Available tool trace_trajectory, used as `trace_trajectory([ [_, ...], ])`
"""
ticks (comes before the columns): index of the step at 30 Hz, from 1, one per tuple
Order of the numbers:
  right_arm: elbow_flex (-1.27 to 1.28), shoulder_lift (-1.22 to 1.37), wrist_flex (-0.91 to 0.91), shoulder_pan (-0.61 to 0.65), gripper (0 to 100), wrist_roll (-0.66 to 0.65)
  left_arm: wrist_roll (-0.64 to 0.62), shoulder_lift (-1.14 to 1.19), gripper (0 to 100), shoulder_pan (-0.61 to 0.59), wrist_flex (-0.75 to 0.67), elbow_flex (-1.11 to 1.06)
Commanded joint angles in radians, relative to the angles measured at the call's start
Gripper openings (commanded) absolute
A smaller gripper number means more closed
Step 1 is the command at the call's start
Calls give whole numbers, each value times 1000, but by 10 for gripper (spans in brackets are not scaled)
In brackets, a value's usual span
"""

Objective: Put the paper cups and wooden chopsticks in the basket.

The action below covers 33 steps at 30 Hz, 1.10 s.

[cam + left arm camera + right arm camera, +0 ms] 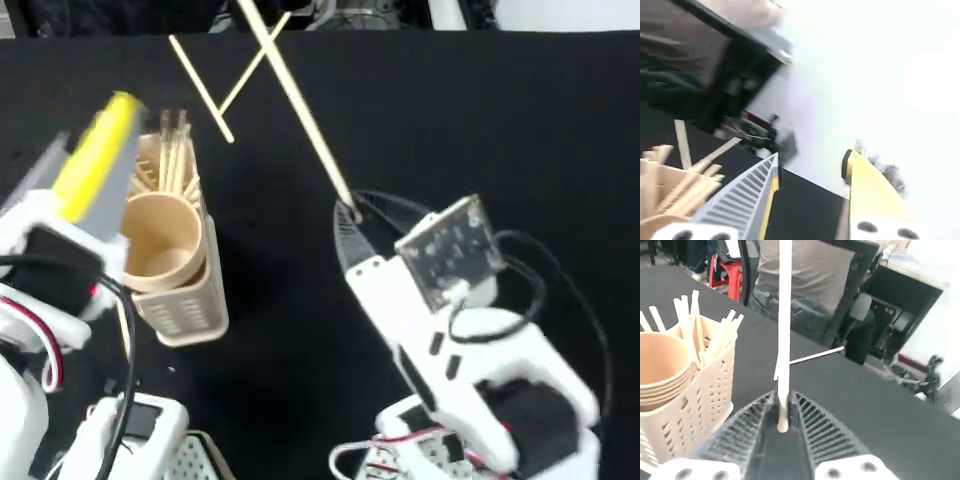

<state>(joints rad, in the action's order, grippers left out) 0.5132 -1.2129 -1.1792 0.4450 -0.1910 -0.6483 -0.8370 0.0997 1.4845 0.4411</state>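
**Holding one chopstick clear of the basket, off to one side of it**

The black table (500, 120) carries the basket (185, 300) on the left arm's side. It stands upright, its open mouth facing up. The right gripper (350, 212) sits well apart from it toward the table's middle, so the basket lies sideways from that gripper, across bare table.

The left gripper (811, 157) hangs high above the table, off to the left of the basket, its grey and yellow fingers spread wide with nothing between them. It is the nearer arm to the basket, but it has nothing to deliver.

Inside the basket a nested stack of paper cups (160, 235) takes up the near part, and a bundle of upright chopsticks (172, 150) fills the far part.

The right gripper's jaws are pressed together on the end of one held chopstick (295, 100). Its long axis runs straight out from the jaws, slanting toward the far edge of the table. By my reading, that free end must swing over the basket mouth before release.

Two loose chopsticks (200, 88) lie crossed near the far edge, beyond the basket.
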Motion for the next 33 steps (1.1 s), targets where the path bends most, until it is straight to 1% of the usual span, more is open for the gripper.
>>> trace_trajectory([
  [1, 104, -84, 80, -3, 11, 38, -11, 5, 223, 147, -63, 25],
  [6, 134, -168, 89, 101, 11, 54, -9, 25, 223, 252, -66, 24],
  [11, 150, -180, 95, 109, 11, 54, -9, 23, 223, 331, -43, 35],
  [13, 145, -182, 95, 112, 11, 54, -9, 32, 223, 343, -46, 27],
  [17, 147, -182, 95, 144, 11, 54, -9, 34, 223, 360, -92, -13],
  [21, 145, -182, 91, 147, 11, 54, -8, 34, 223, 420, -101, -38],
  [25, 147, -196, 89, 147, 11, 54, -3, 34, 201, 429, -109, -59],
  [29, 150, -268, 84, 147, 11, 54, 80, 34, 176, 430, -110, -67],
  [33, 163, -311, 72, 164, 11, 54, 95, 34, 165, 430, -146, -101],
])
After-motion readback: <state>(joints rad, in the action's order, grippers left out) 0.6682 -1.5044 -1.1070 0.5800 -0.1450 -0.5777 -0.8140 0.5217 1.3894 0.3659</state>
